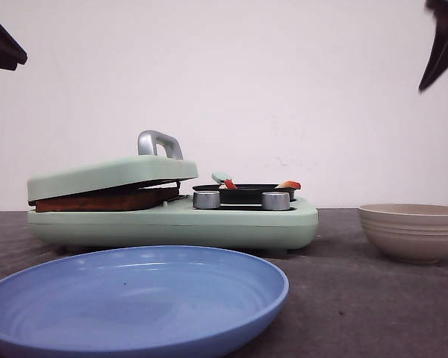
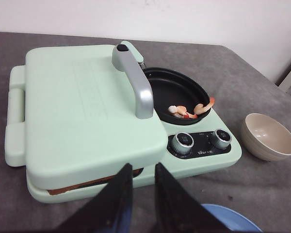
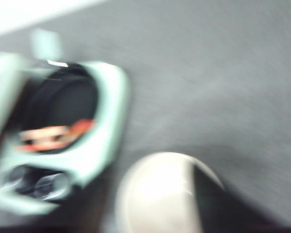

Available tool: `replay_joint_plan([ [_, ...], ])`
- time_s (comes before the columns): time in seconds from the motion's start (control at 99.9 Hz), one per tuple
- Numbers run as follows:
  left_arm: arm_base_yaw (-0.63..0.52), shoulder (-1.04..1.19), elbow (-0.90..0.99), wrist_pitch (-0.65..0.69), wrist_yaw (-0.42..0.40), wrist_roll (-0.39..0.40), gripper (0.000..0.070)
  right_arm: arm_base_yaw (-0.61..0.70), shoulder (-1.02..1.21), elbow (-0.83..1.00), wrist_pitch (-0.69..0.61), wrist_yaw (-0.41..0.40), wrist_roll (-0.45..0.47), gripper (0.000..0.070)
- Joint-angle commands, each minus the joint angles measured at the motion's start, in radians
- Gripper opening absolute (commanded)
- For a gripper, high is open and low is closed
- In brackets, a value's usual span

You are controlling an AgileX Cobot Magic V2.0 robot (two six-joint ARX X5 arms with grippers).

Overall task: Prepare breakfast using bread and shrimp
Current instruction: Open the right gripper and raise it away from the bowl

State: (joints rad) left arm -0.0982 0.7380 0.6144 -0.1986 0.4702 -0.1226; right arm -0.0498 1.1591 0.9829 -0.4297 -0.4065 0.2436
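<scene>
Resting under the lowered lid (image 2: 87, 107) of the green breakfast maker (image 1: 231, 220), the bread (image 1: 104, 199) lies beside its pan (image 2: 177, 92) holding shrimp (image 2: 190, 110), the left tool (image 2: 141, 177) narrow and empty above the front edge, the right tool's state impossible to tell.

A plain white wall (image 1: 284, 89) is filling the space behind the table, evenly lit with no hard shadows. The dark grey tabletop (image 1: 358, 298), slightly textured, is running up to meet it, its far corner showing in the left wrist view
</scene>
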Motion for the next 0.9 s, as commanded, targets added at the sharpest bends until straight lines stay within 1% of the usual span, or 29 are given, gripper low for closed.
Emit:
replay_joint_plan([
  [0.0, 0.001, -0.002, 0.007, 0.004, -0.001, -0.004, 0.0003, 0.019, -0.026, 0.010, -0.007, -0.037, -0.038, 0.0000],
  [0.1, 0.001, -0.016, 0.007, 0.002, -0.003, -0.012, 0.0003, 0.069, -0.083, 0.010, -0.014, -0.092, -0.070, 0.0000],
  [0.14, 0.001, -0.024, 0.007, 0.002, -0.003, -0.015, 0.0003, 0.095, -0.103, 0.010, -0.013, -0.098, -0.085, 0.0000],
  [0.33, 0.001, -0.081, 0.007, 0.000, -0.033, -0.029, 0.0003, 0.250, -0.177, 0.010, 0.013, -0.082, -0.172, 0.0000],
  [0.42, 0.001, -0.118, 0.007, -0.016, -0.051, -0.030, 0.0003, 0.319, -0.200, 0.007, 0.027, -0.055, -0.194, 0.0000],
  [0.48, 0.001, -0.142, 0.007, -0.035, -0.062, -0.032, 0.0003, 0.360, -0.219, -0.004, 0.048, -0.055, -0.203, 0.0000],
  [0.55, 0.001, -0.170, 0.006, -0.043, -0.087, -0.083, 0.0003, 0.405, -0.251, -0.031, 0.078, -0.053, -0.203, 0.0000],
  [0.59, 0.001, -0.185, 0.006, -0.041, -0.089, -0.100, 0.0003, 0.430, -0.275, -0.055, 0.102, -0.037, -0.203, 0.0000],
  [0.771, 0.000, -0.243, -0.003, -0.049, -0.108, -0.087, 0.0003, 0.542, -0.417, -0.224, 0.233, 0.089, -0.197, 0.0000],
  [0.841, 0.000, -0.272, -0.024, -0.047, -0.108, -0.088, 0.0003, 0.569, -0.480, -0.301, 0.279, 0.121, -0.187, 0.0000],
  [0.891, 0.000, -0.293, -0.044, -0.047, -0.108, -0.091, 0.0003, 0.581, -0.520, -0.351, 0.298, 0.129, -0.176, 0.0000],
])
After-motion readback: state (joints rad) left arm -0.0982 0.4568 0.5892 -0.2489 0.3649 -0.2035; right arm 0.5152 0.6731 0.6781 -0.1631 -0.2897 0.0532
